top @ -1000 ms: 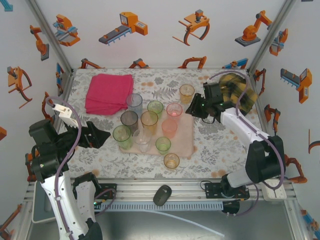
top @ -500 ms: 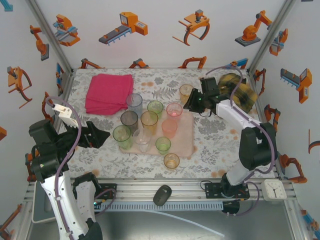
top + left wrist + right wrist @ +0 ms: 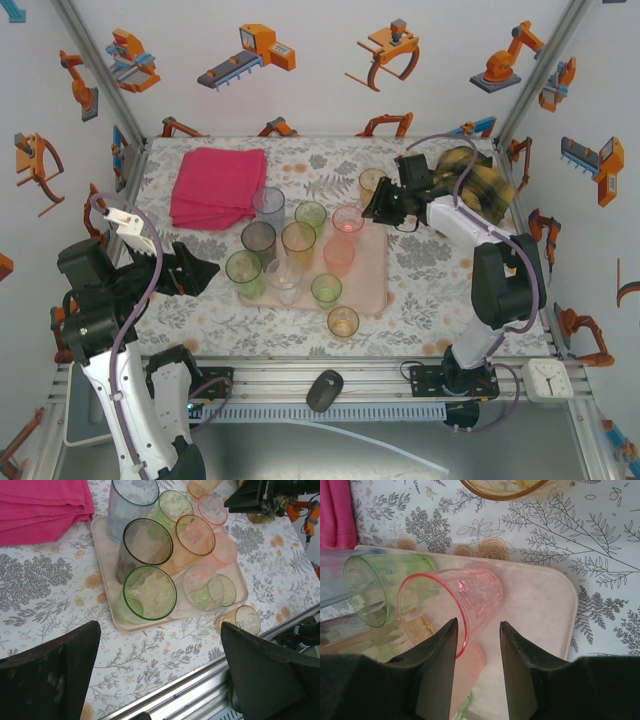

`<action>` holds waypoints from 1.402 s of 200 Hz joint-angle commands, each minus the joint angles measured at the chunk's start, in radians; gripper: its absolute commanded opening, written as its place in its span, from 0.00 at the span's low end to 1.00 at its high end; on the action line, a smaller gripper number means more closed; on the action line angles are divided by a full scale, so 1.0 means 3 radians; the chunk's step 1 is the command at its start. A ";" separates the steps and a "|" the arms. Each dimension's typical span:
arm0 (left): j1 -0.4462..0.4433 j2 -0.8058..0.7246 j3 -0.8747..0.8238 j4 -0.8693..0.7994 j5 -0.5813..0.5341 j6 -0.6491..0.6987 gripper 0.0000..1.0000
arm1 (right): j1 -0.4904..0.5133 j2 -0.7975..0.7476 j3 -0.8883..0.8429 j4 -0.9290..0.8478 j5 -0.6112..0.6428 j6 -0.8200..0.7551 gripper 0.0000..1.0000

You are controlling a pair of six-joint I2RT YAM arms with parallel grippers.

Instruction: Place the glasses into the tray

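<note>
Just ahead of the right claw (image 3: 478, 624) tips, almost under them, the pink glass (image 3: 470, 597) stands upright on the tray (image 3: 540, 600), close to the tray's far corner. Jaws are part-open w/ nothing btwn them, so the claw is released and empty. Whether the left finger brushes the pink rim, can't tell.

Immediately left of the pink glass sits a green glass (image 3: 370, 590), also on the tray. Right of the tips is bare tray, a good free spot. Further ahead, past the tray's rim, comes floral counter (image 3: 600, 545), then an amber glass (image 3: 505, 487) standing off the tray; prob. the next one to fetch. Far left-ahead lies the magenta cloth (image 3: 335, 510).

To do it well, imo: lift the tips clear of the pink rim before reaching fwd, since these light tumblers likely tip at a nudge. Pinch one wall of the amber glass, one finger inside and one outside, close gently, raise it straight up, then set it on the bare patch.

Well behind the claw, past the tray's near edge, a second amber glass (image 3: 343, 321) waits on the counter. Across the tray, the left claw (image 3: 207, 272) hangs spread wide, empty.
</note>
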 commanded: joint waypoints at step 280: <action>0.0022 -0.0024 -0.0010 0.0045 0.0029 0.0029 0.97 | -0.0022 0.0146 0.0106 0.0241 -0.0316 0.0200 0.37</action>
